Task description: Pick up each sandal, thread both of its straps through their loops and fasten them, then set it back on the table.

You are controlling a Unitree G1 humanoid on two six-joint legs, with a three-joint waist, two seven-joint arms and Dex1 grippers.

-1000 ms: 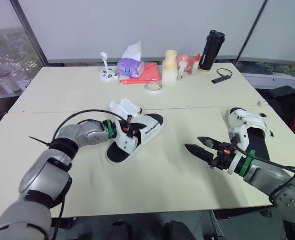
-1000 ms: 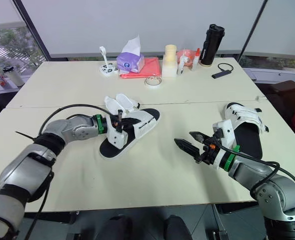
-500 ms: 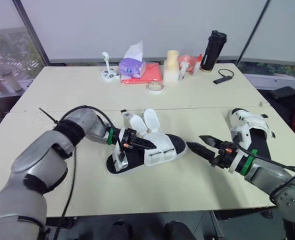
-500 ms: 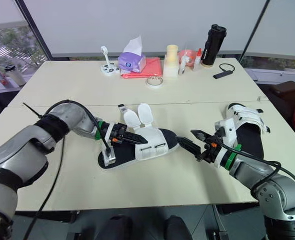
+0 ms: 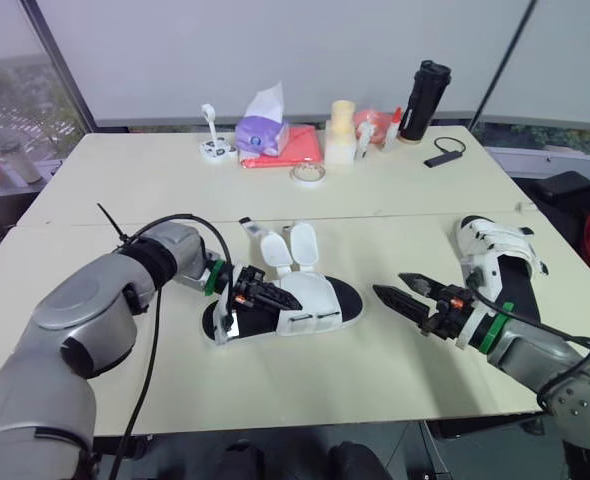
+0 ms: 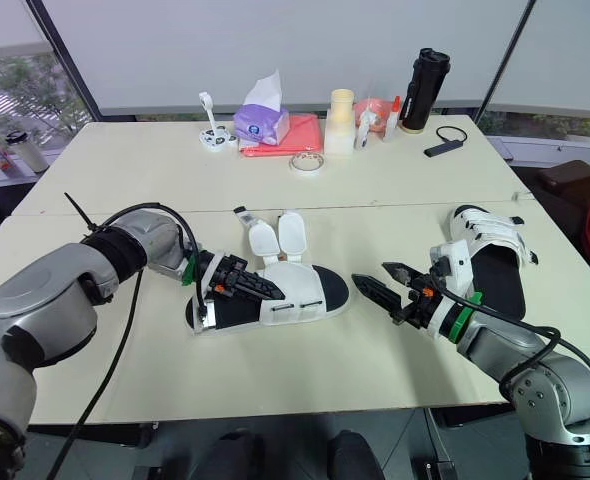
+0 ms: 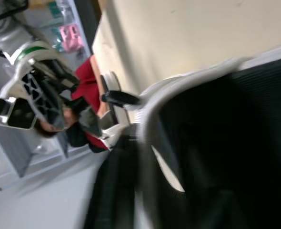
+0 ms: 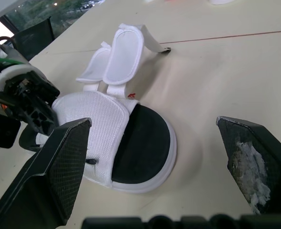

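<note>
Two hazards, judging from here: shifting the sandal (image 5: 315, 300), lying mid-table (image 5: 395, 215), with the left gripper (image 5: 275, 298), opening and no longer clamped on it; and knocking the smooth black footbed askew with the right gripper (image 5: 387, 284), gaping wide, empty, just beside the rounded toe. Leaving both padded white straps (image 5: 287, 245) standing up, unthreaded.

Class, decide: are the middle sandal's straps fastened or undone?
Undone: both straps stand up, flipped back from the sandal.
</note>
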